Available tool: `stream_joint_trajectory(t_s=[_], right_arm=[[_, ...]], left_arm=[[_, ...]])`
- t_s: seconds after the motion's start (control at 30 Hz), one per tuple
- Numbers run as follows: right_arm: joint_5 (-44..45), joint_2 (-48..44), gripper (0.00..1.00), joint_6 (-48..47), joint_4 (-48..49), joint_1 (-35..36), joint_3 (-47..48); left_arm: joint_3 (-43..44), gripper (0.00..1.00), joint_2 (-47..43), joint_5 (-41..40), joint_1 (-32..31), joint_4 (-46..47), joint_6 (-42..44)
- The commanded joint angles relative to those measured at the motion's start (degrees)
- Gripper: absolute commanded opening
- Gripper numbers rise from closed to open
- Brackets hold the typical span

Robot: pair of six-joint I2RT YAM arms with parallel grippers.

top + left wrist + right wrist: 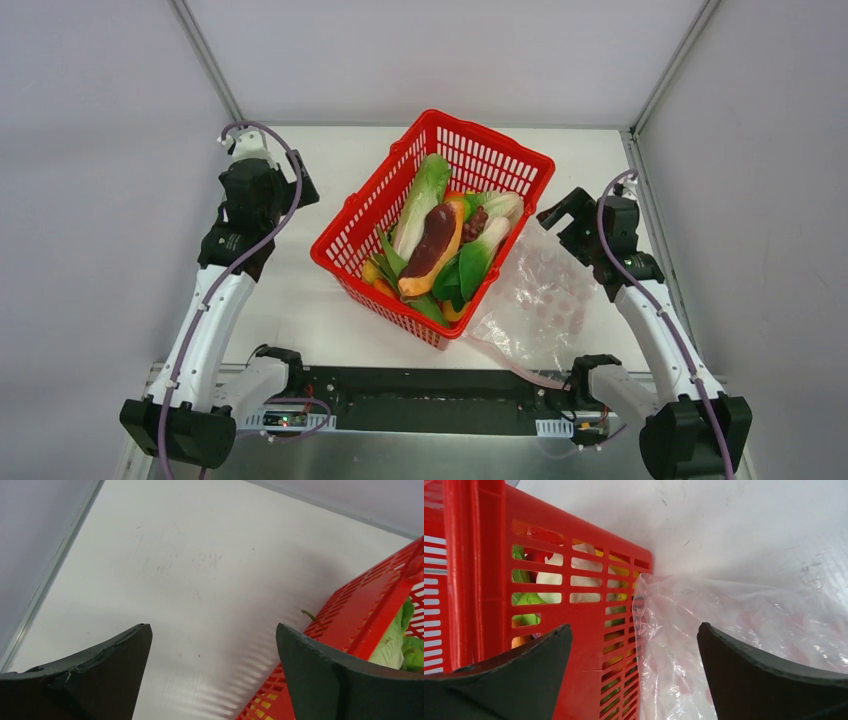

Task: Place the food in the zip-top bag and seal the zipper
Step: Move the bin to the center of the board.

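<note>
The food lies piled in a red mesh basket (362, 208): an orange bun with dark sausage (432, 250), bok choy (421, 198), green leaves (452, 280) and a bit of yellow (372, 270). The clear zip-top bag (545, 295) with pinkish-red dots lies flat on the table against the basket's right side. Its zipper (512, 363) runs along the near edge. My left gripper (300, 190) hangs open left of the basket, over bare table (212, 626). My right gripper (560, 212) stands open above the bag's far end, where bag (734, 625) meets basket wall (574, 565); nothing sits between its fingers (634, 625).
The white table is framed by grey walls and metal posts at the back corners. The basket (360, 605) stands diagonally mid-table, and a green-white leaf (395, 640) shows over its rim. A black rail with both arm bases runs along the near edge (430, 395).
</note>
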Motion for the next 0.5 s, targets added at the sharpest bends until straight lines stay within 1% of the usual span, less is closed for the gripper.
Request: stream_joint_trajectory(t_s=[0.0, 0.03, 0.1, 0.13, 0.2, 0.23, 0.3, 0.37, 0.47], right_arm=[[-6.15, 1.21, 1.0, 3.57, -1.24, 0.21, 1.79], [-7.9, 1.2, 1.0, 3.5, -1.25, 0.2, 1.48], [-12.58, 0.7, 1.0, 2.28, -0.53, 0.23, 0.58], [-14.8, 0.65, 1.0, 1.74, -0.65, 0.27, 0.29], [-18.16, 1.26, 1.0, 0.41, -2.37, 0.37, 0.26], [-19.79, 1.63, 1.0, -0.51, -3.71, 0.5, 0.48], [-22.21, 2.16, 1.0, -2.26, -6.58, 1.31, 0.57], [-24.34, 1.79, 1.0, -3.89, -8.34, 2.96, 0.03], [-25.43, 0.6, 0.98, -3.15, -8.34, 7.11, -1.58]], left_arm=[[1.5, 0.99, 0.33, -3.96, 0.62, -1.3, -3.34], [2.09, 0.99, 0.09, -2.02, 0.62, -2.12, -2.27], [1.71, 0.99, -1.92, 4.65, 0.62, -1.87, 1.21], [1.13, 0.99, -3.05, 6.1, 0.62, -1.22, 0.51], [0.52, 0.99, -5.38, 3.66, 0.62, -3.21, -7.77], [-0.09, 0.99, -6.87, 2.85, 0.62, -3.51, -8.88], [-2.18, 0.99, -10.04, 4.72, 0.62, -1.73, -6.62], [-4.9, 0.99, -13.19, 5.82, 0.58, 1.37, -7.04], [-7.34, 0.99, -16.98, 7.08, 0.62, 5.1, -7.46]])
